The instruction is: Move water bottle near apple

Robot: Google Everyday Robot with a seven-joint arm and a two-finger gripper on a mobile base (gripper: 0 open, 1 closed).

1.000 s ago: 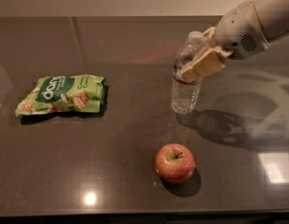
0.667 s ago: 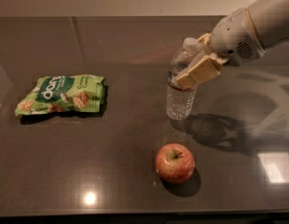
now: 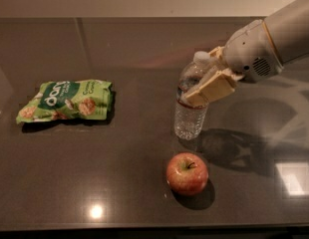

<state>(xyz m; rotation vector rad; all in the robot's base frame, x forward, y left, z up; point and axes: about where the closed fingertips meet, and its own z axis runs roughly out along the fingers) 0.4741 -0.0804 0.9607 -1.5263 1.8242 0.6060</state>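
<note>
Brings water bottle nearer and slightly left since a second ago, now just beyond apple, not touching. Grips it high, gripper clenched around label. Risks toppling bottle if released tilted; could set apple rolling.

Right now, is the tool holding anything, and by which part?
Yes. The tool, at centre right of the camera view, is shut on the water bottle, gripping its upper body at the label band, below the white cap.
</note>
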